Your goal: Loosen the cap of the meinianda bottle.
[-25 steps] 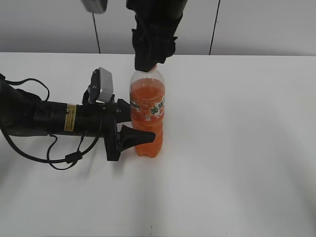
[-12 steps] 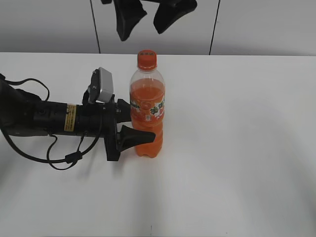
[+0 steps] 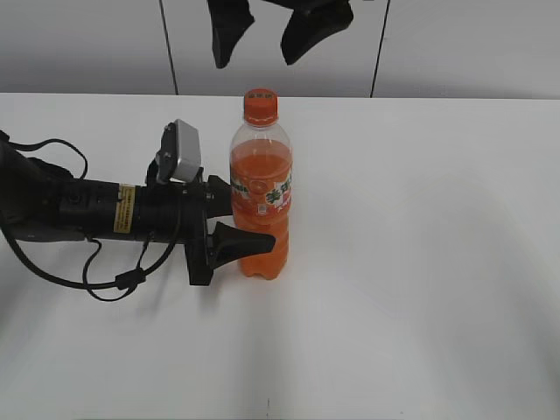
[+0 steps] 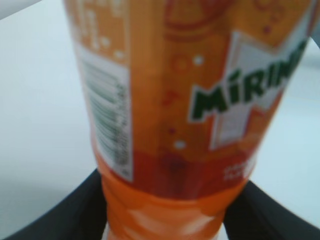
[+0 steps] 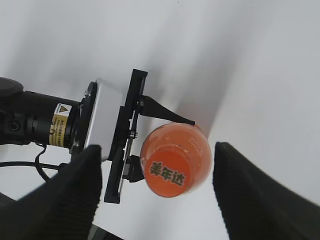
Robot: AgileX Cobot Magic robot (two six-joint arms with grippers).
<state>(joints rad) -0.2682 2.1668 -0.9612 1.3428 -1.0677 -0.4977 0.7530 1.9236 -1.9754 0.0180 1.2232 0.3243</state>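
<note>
1. Orange drink fills the meinianda bottle (image 3: 261, 197), which stands upright on the white table (image 3: 420, 262) a little left of the middle in the exterior view. The cap (image 3: 261, 104) sits on its neck with open air around it. The left gripper (image 3: 229, 217) reaches in from the left, lying low along the table, with one finger behind the label band and one in front of the ribbed lower body, so the bottle is clamped between them. The right gripper (image 3: 267, 33) hangs above the cap, apart from it, its two dark fingers spread wide at the top edge of the view.

2. Orange label fills the left wrist view: the meinianda bottle (image 4: 185, 115) is very close and blurred, with green lettering and a barcode strip readable on the band. The left gripper (image 4: 165, 210) shows only as two dark fingers, one at each lower corner, pressed against the sides of the bottle below the label.

3. Orange again in the right wrist view, which looks straight down on the cap (image 5: 172, 170) with the bottle's shoulder around it. The fingers (image 5: 80, 190) of the right gripper (image 5: 160, 192) stand far apart on either side, touching neither the cap nor the bottle. The left gripper (image 5: 150, 137) holds the bottle from the left.
</note>
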